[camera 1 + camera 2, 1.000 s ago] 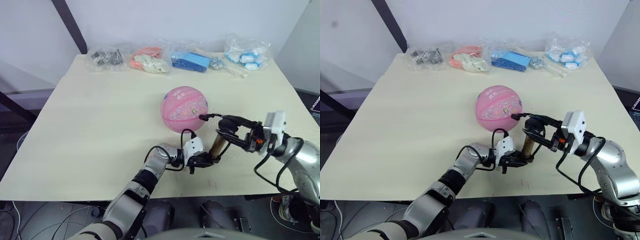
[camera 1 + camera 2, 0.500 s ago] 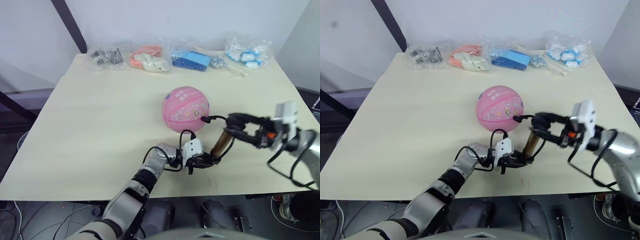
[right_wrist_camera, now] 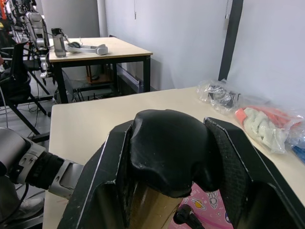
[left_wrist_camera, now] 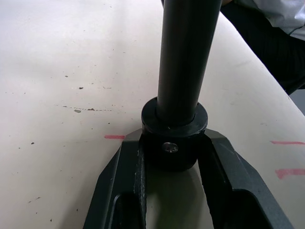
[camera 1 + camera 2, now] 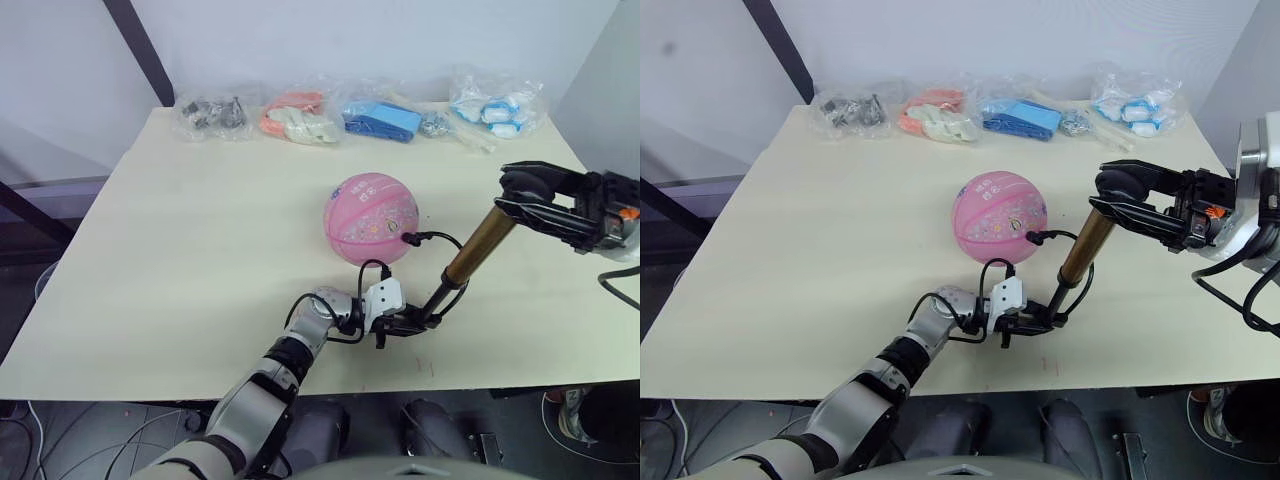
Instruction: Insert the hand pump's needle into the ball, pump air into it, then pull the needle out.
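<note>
The pink ball (image 5: 371, 217) rests mid-table. The hand pump (image 5: 478, 245) leans up from the table just right of it, its bronze cylinder drawn high off a black inner tube (image 4: 183, 57). My left gripper (image 5: 416, 322) is shut on the pump's black bottom cap (image 4: 174, 138), which rests on the table. My right gripper (image 5: 510, 192) is shut on the black handle (image 3: 169, 148) at the top, up and to the right of the ball. The thin black hose (image 5: 437, 238) arcs from the pump to a small black fitting (image 5: 408, 239) against the ball's right side. The needle itself is hidden.
Several clear bags line the table's far edge: grey parts (image 5: 212, 115), orange and white pieces (image 5: 297, 120), a blue item (image 5: 380, 120), blue-white items (image 5: 493, 105). Small red marks (image 4: 114, 137) sit on the table by the pump's base, close to the front edge.
My right gripper has pulled the handle up and to the right, lifting the bronze cylinder and exposing the black inner tube. The left gripper and ball have stayed put.
</note>
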